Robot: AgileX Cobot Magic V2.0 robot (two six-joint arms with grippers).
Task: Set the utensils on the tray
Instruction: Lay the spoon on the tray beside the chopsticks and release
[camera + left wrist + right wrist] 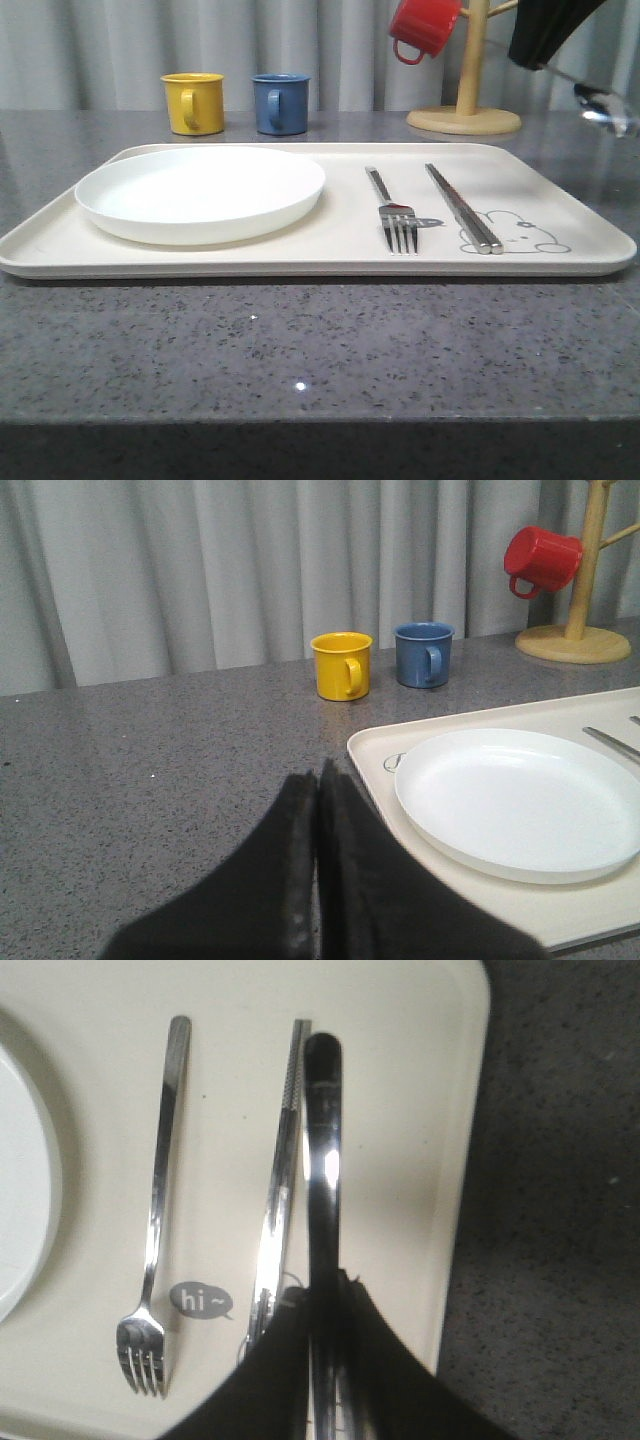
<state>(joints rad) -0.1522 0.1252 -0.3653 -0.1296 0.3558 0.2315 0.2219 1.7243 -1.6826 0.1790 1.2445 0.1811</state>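
Observation:
The cream tray (pixel 345 160) lies across the table with a fork (pixel 392 212) and a pair of chopsticks (pixel 461 208) on its right half. High at the right, my right gripper (pixel 532 58) is shut on a spoon (pixel 604 107) held in the air above the tray's right end. In the right wrist view the spoon's handle (pixel 324 1130) runs out from my right gripper (pixel 328 1282), above the tray (pixel 400 1080) and beside the chopsticks (pixel 280 1175) and fork (pixel 158 1210). My left gripper (pixel 318 776) is shut and holds nothing, over bare table left of the tray (pixel 372 752).
A round white plate (pixel 200 190) fills the tray's left half. Yellow (pixel 193 102) and blue (pixel 280 103) mugs stand behind the tray. A wooden mug stand (pixel 465 112) with a red mug (pixel 423 28) is at the back right. Grey table lies in front.

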